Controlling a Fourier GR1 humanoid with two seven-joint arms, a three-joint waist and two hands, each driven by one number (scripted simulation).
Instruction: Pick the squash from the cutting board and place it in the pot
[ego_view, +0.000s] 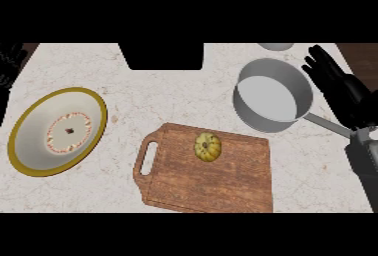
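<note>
A small yellow-green squash (207, 146) lies on the upper middle of the wooden cutting board (221, 185). The grey pot (255, 112) stands behind and right of the board, its handle pointing right. My right hand (341, 90) is raised at the right edge, just right of the pot, fingers straight and open, holding nothing. At the far upper left edge, dark fingers of my left hand (9, 60) barely show.
A gold-rimmed white plate (26, 122) lies at the left on the marble counter. A black recess (161, 56) sits at the back centre, and a grey dish's edge (275, 46) shows at the top right.
</note>
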